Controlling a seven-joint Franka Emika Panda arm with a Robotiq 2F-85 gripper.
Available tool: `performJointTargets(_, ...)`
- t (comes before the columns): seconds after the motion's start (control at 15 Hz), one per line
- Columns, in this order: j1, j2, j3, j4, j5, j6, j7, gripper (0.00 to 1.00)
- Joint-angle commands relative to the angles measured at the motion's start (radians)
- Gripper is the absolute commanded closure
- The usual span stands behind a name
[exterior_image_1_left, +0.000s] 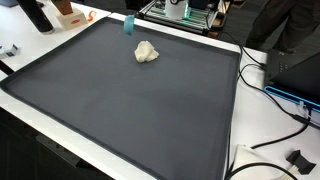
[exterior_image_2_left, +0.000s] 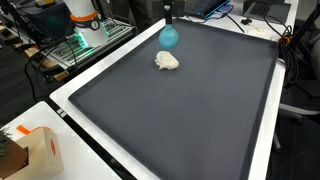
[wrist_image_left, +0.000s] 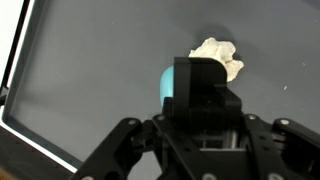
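A teal rounded object (exterior_image_2_left: 169, 36) hangs in the air near the far edge of the dark mat (exterior_image_2_left: 190, 110); it also shows as a small teal shape (exterior_image_1_left: 128, 24). Next to it lies a crumpled white wad (exterior_image_2_left: 167, 61) (exterior_image_1_left: 147, 52) (wrist_image_left: 222, 55). My gripper (wrist_image_left: 205, 85) hangs right over the teal object (wrist_image_left: 171, 82), and its fingers are about half open, closed on it. They hide most of the teal object, which they hold. In an exterior view only the thin dark fingers (exterior_image_2_left: 168, 12) show above the teal object.
The mat lies on a white table (exterior_image_1_left: 236, 130) with cables (exterior_image_1_left: 275, 135) along one side. A cardboard box (exterior_image_2_left: 35, 150) sits at a corner, and equipment (exterior_image_2_left: 85, 25) stands behind the far edge.
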Motion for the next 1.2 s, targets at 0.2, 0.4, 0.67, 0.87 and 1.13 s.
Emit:
performJointTargets(0.2,-0.002,-0.043,0.000,0.001,0.025,-0.003,-0.060,0.50)
performJointTargets(0.4,-0.002,-0.036,0.001,0.002,0.025,-0.003,-0.059,0.50)
performJointTargets(0.67,-0.002,-0.034,0.001,0.002,0.025,-0.003,-0.059,0.50)
performJointTargets(0.87,0.000,-0.024,-0.009,0.003,0.054,0.000,-0.098,0.75)
performJointTargets(1.13,0.009,-0.021,-0.054,-0.026,0.238,0.082,-0.363,0.75)
